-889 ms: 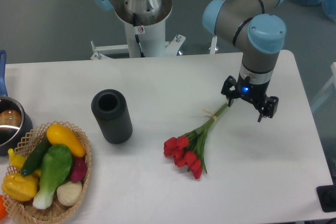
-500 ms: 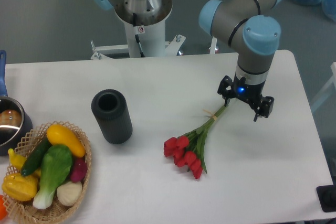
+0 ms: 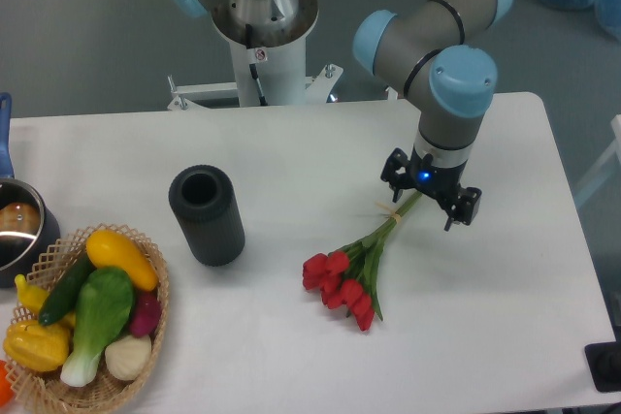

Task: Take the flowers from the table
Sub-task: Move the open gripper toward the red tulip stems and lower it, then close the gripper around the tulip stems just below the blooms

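Camera view, gripper: your gripper [image 3: 425,198] hangs over the table [image 3: 291,157] at right of centre, pointing down, with a blue light lit on its body.
Fingers: you can see them spread well apart, one finger [image 3: 391,170] at the left and the other at the lower right; nothing is held between them.
Contact: the top end of the stems reaches up under the gripper, between the two fingers; you cannot tell from this angle whether either finger touches the stems.
Flowers: the flowers [image 3: 351,268] lie flat on the table, slanting from the stem tips at upper right down to the red heads at lower left. The pale band sits round the stems just below the left finger.
Cylinder: a dark, open-topped cylinder [image 3: 206,214] stands upright, well left of the flowers.
Basket: at your lower left corner a wicker basket [image 3: 146,336] holds vegetables [image 3: 92,307], yellow, green, white and purple ones among them.
Pot: a metal pot [image 3: 17,228] with a blue handle sits at the left edge, just above the basket.
Arm base: a white pedestal [image 3: 262,55] stands behind the far edge of the table.
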Tool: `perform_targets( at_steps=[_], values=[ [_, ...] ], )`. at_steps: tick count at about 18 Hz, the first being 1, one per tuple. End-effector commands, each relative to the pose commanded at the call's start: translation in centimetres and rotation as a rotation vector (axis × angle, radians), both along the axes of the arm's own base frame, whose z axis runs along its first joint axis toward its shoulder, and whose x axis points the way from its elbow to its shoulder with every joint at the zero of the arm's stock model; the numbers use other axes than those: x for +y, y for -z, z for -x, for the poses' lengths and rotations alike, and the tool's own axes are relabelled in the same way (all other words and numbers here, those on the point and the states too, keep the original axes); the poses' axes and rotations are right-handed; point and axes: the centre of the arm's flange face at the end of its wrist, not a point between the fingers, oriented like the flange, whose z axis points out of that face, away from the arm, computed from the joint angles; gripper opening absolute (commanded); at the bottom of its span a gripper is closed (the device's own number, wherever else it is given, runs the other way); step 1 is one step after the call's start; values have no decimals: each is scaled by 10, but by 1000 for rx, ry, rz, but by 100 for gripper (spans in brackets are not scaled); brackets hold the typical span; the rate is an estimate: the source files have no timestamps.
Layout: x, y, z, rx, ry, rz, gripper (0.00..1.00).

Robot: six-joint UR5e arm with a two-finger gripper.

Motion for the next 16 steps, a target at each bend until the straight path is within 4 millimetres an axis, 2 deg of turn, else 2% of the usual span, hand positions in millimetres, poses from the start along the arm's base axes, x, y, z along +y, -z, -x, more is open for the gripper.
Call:
perform_targets(
  at_steps=[6, 9, 12, 15, 16],
  values=[
    [22, 22, -14, -32, 39, 16, 100],
    [40, 44, -24, -49, 68, 24, 100],
    [54, 50, -33, -80, 23, -15, 99],
    [60, 56, -34, -99, 19, -57, 74],
    [61, 61, -34, -107, 18, -54, 69]
  ],
)
